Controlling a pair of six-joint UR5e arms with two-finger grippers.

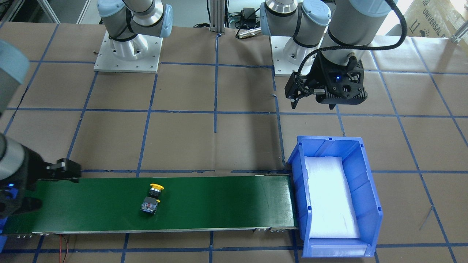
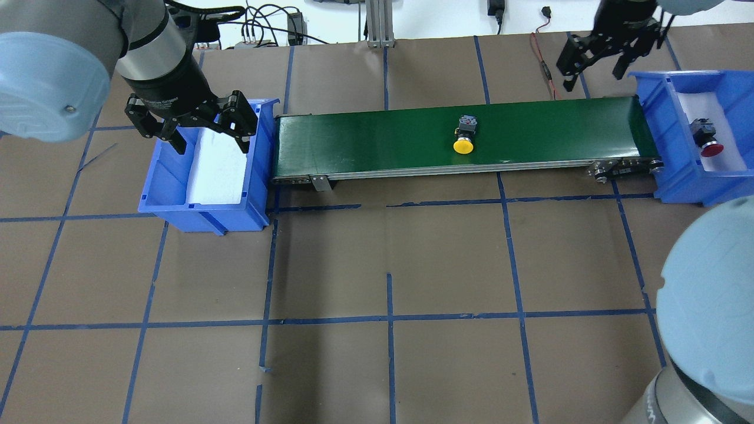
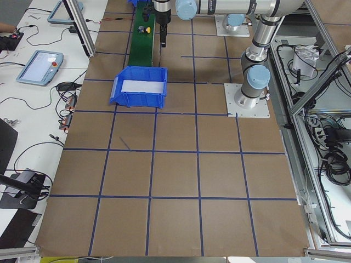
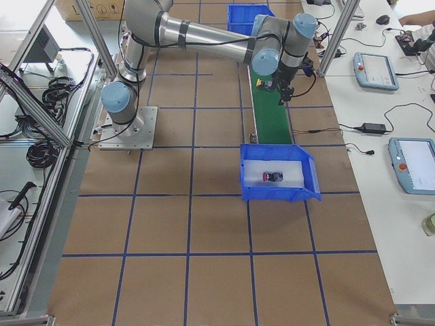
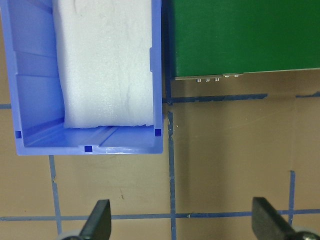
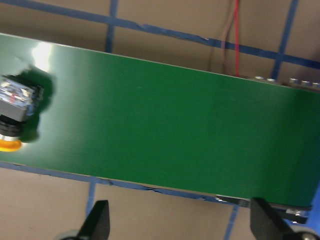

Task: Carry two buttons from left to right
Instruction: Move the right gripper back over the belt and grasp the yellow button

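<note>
The yellow button [image 2: 464, 138] lies on its side on the green conveyor belt [image 2: 377, 138], right of the middle; it also shows as the yellow button [image 1: 153, 197] and at the left edge of the right wrist view, yellow button [image 6: 15, 115]. The red button [image 2: 707, 142] lies on white foam in the right blue bin [image 2: 677, 176]. My left gripper [image 2: 211, 143] hangs open and empty over the left blue bin [image 2: 159, 200], which holds only foam. My right gripper [image 2: 594, 76] is open and empty above the belt's far edge near its right end.
The conveyor runs between the two bins, on a brown table marked with blue tape lines. A red cable [image 2: 545, 59] lies behind the belt's right end. In the left wrist view the left bin's rim [image 5: 157, 75] and the belt's end [image 5: 245, 35] lie ahead of the fingers.
</note>
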